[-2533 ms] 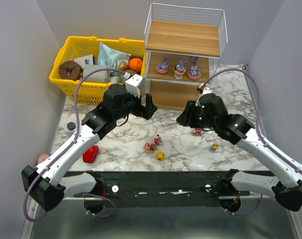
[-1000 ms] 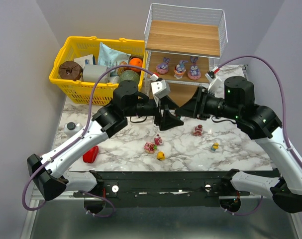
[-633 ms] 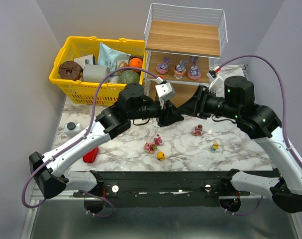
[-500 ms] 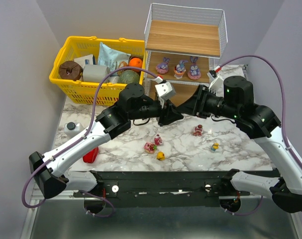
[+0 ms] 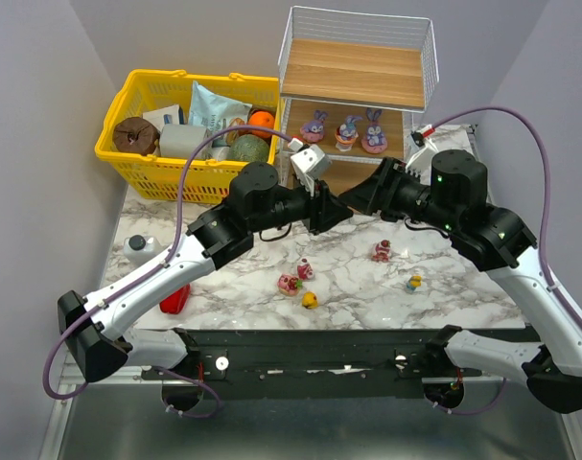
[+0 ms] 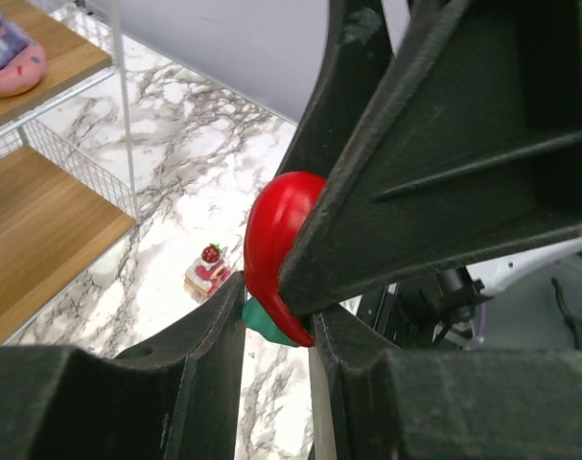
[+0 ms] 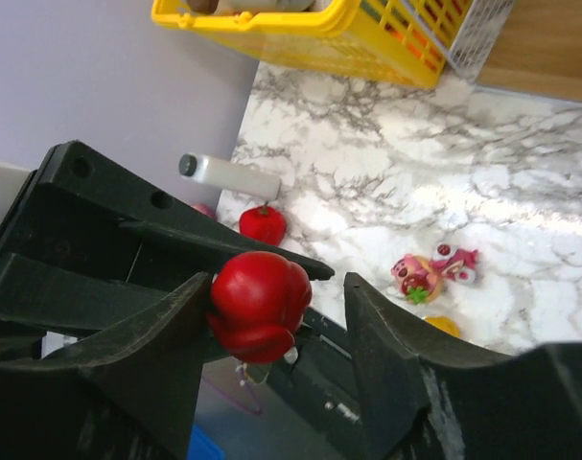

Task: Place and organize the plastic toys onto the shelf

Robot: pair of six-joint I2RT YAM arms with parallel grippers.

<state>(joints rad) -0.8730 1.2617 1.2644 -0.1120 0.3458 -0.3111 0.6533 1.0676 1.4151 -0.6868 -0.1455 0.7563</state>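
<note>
A small red-haired toy [image 6: 271, 249] with a teal part hangs in mid-air before the shelf [image 5: 358, 81]. My left gripper [image 6: 276, 316] is shut on it. My right gripper [image 7: 276, 287] faces the left one [image 5: 335, 207] with its jaws open around the same toy [image 7: 262, 302], a gap showing on one side. In the top view the two grippers hide this toy. Three bunny-like toys [image 5: 346, 132] stand on the shelf's middle board. Several more toys lie on the marble, among them a pink pair [image 5: 295, 278], a yellow one [image 5: 310, 300] and a strawberry piece [image 5: 381, 251].
A yellow basket [image 5: 137, 158] full of groceries stands left of the shelf. A red bell pepper [image 5: 175, 297] and a white bottle [image 5: 137, 245] lie at the table's left. Purple cables arch over both arms. Walls close in on both sides.
My left gripper closed on the red-haired toy that the right gripper was holding. The right jaws have just opened off it. Both grippers rose a little toward the shelf.
</note>
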